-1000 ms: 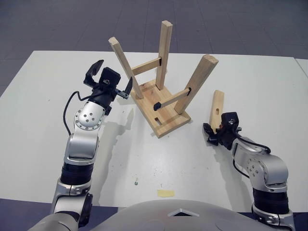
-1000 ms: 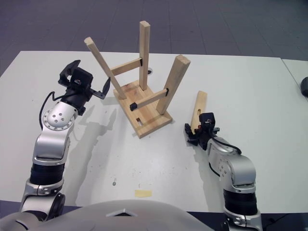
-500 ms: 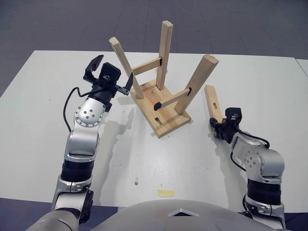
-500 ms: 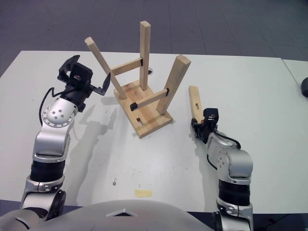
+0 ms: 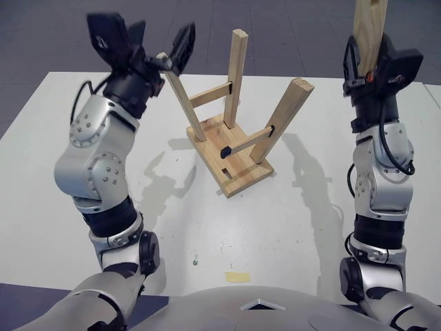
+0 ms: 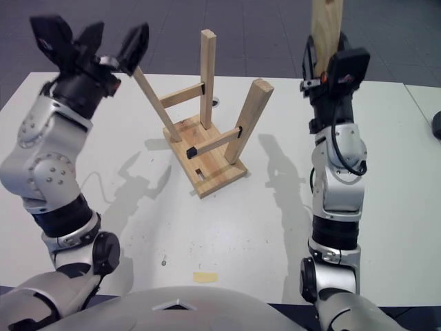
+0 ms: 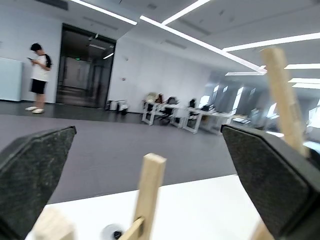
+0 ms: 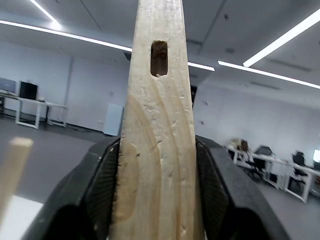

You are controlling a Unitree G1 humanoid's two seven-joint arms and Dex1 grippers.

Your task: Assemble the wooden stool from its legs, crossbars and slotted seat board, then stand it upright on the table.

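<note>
The stool (image 5: 234, 148) lies upside down mid-table, its slotted seat board (image 5: 238, 176) flat and three legs pointing up, joined by crossbars (image 5: 247, 141). My left gripper (image 5: 143, 43) is open, raised high beside the top of the far-left leg (image 5: 178, 93); in the left wrist view its fingers (image 7: 35, 175) spread wide with leg tops between them. Over the table's right side my right gripper (image 5: 370, 65) is shut on a fourth wooden leg (image 5: 370, 24), held upright. That leg (image 8: 160, 150) shows a slot about midway along its length in the right wrist view.
A small screw (image 5: 196, 260) and a scrap of yellow tape (image 5: 237, 277) lie near the table's front edge. A round hole (image 6: 216, 102) sits in the white table (image 5: 76, 110) behind the stool. Bare tabletop lies left and right of the stool.
My right gripper has lifted the loose leg off the table and swung it upright, high above the right side. My left arm has risen from beside the stool to leg-top height.
</note>
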